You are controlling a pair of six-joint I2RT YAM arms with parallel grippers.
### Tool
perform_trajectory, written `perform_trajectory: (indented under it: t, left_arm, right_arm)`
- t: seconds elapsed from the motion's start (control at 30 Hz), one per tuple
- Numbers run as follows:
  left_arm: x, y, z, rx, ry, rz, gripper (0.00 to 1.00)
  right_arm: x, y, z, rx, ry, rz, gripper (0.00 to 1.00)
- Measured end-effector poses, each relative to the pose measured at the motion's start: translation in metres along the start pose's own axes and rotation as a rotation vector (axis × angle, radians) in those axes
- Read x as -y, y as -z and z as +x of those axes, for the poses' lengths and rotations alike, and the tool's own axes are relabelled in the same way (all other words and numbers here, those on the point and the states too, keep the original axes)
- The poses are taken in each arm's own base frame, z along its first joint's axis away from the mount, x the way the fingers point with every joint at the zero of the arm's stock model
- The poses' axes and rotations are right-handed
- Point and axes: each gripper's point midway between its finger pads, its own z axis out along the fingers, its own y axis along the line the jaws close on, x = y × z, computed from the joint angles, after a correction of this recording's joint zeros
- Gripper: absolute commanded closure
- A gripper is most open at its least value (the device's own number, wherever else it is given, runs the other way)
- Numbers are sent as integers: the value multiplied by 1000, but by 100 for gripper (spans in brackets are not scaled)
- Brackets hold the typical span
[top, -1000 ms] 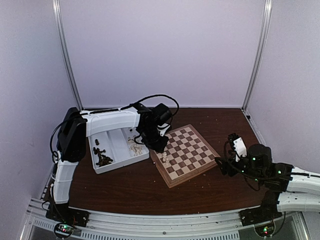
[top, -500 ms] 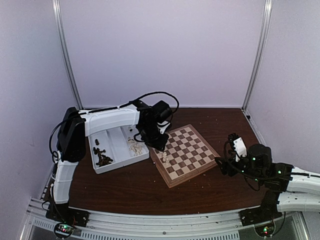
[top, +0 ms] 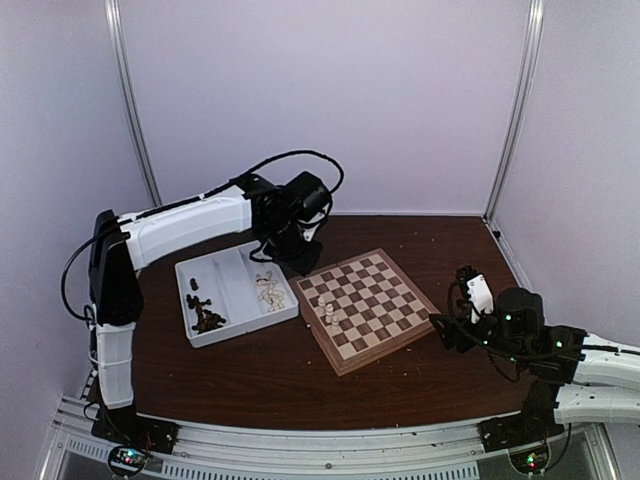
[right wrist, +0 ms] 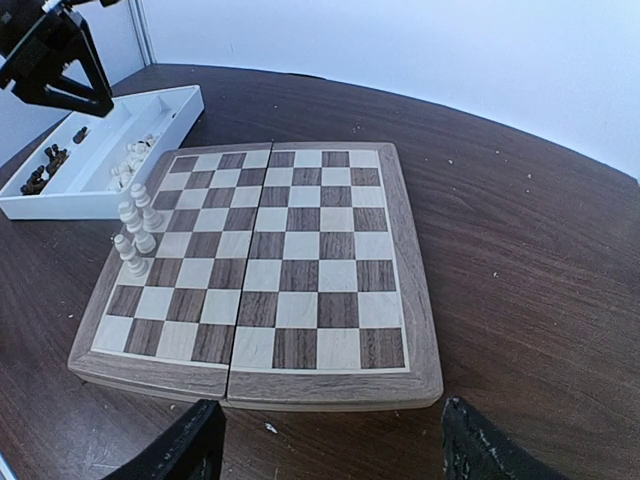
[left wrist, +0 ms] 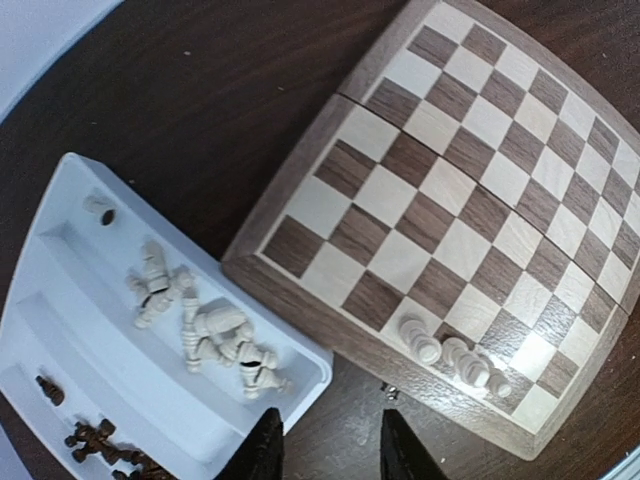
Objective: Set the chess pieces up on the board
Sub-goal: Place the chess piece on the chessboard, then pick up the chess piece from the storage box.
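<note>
Gaping partway with nothing between them, the jaws of the left gripper (left wrist: 330, 452) hang above the table (left wrist: 200, 100), just off the left edge of the board (right wrist: 300, 250), between it and the white tray (left wrist: 90, 340). The right gripper (right wrist: 330, 442) has its jaws spread wide and empty, low beside the board's right side and facing it. A few cream chess pieces (right wrist: 135, 230) stand close together on squares along the board's left edge. More lie in the tray, cream ones in the compartment nearer the board, dark brown ones in the compartment farther from it.
</note>
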Motion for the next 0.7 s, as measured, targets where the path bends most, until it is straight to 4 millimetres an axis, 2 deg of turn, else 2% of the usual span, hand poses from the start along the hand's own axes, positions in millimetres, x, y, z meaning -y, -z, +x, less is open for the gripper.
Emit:
perform_trajectory:
  t: [0.13,0.23,0.33,0.43,0.53,0.7]
  left_arm:
    - [-32,22,-7,54,45,-75,74]
    - [-66,22,-7,57,118,-127,75]
    - [-106,9,-4,47,226,-178,75]
    - [-138,-3,-1,49,330,-212,75]
    - [-158,-18,-7,83,424,-220,75]
    - [-168,-48,-18,110,514,-181,75]
  right_arm:
    - [0,0,0,0,0,0,25]
    - [0,0,0,0,0,-1,25]
    - [0,0,0,0,0,-1,25]
    - [0,0,0,0,0,-1,25]
    - [0,0,0,0,0,-2,25]
    - [0,0,0,0,0,-2,25]
